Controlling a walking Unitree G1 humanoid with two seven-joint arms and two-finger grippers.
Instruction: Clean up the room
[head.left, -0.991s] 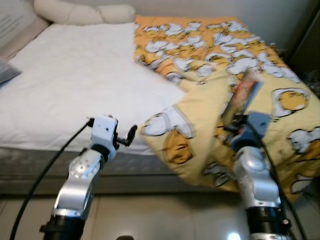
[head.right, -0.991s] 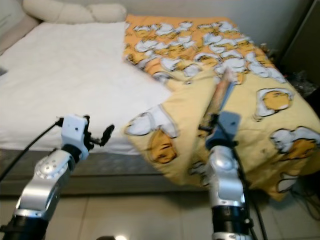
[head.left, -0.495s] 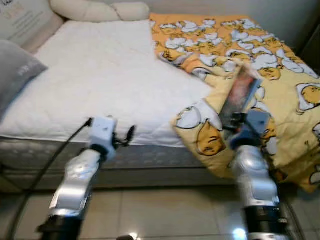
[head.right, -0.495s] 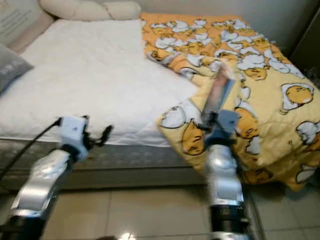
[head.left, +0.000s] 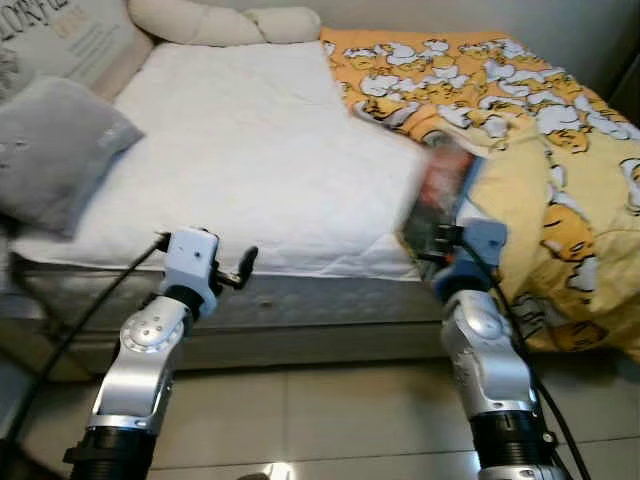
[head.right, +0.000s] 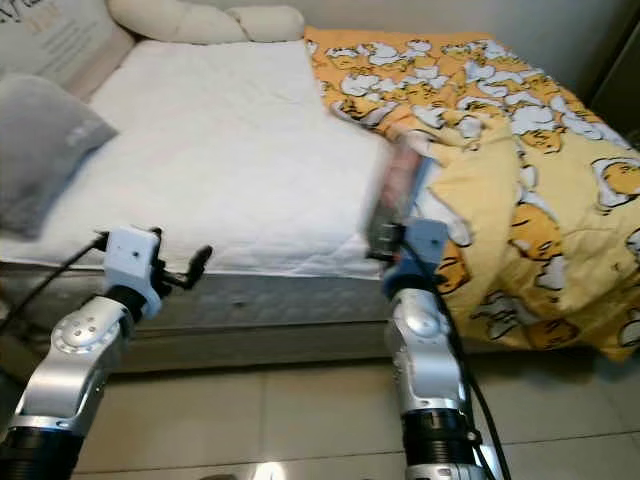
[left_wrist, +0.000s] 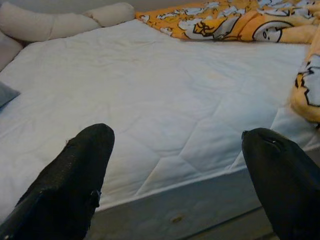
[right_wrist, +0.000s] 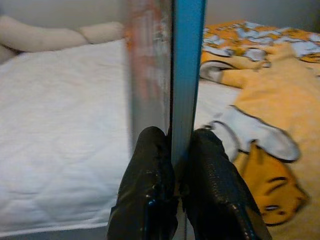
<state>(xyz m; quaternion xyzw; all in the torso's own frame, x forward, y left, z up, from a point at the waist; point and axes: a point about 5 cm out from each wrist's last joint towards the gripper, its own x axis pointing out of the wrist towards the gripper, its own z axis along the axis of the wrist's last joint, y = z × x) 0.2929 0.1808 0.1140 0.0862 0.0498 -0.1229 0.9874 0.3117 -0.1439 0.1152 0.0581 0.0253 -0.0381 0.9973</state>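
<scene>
- Blue-spined book (right_wrist: 172, 65) is pinched in our right gripper (right_wrist: 176, 165), both black fingers (right_wrist: 150, 185) pressed on its lower edge, one each side.
- Book stands roughly upright, long axis running up from the gripper, top end leaning a little away from us toward the bed; thin edge faces the wrist camera, reddish cover (right_wrist: 147, 65) turned to one side.
- From the head views the book (head.left: 440, 195) is blurred, held above the front edge of the mattress (head.left: 250, 160), right where the white sheet meets the yellow duvet (head.left: 560, 200).
- We can't read any title or cover detail.
- Our left gripper (left_wrist: 180, 165) is raised in front of the bed's near edge, fingers (left_wrist: 75, 185) wide apart, nothing between them, pointing across the white mattress (left_wrist: 165, 90).
- Same left gripper seen from the head (head.left: 240, 270), well apart from the book, out in front of the mattress side.
- Yellow duvet with cartoon prints is bunched over the right half of the bed, spilling off the near right corner.
- Grey cushion (head.left: 50, 150) sits at the left edge of the bed; cream bolster pillows (head.left: 220, 22) lie at the head end.
- Tiled floor (head.left: 320, 420) below both arms.
</scene>
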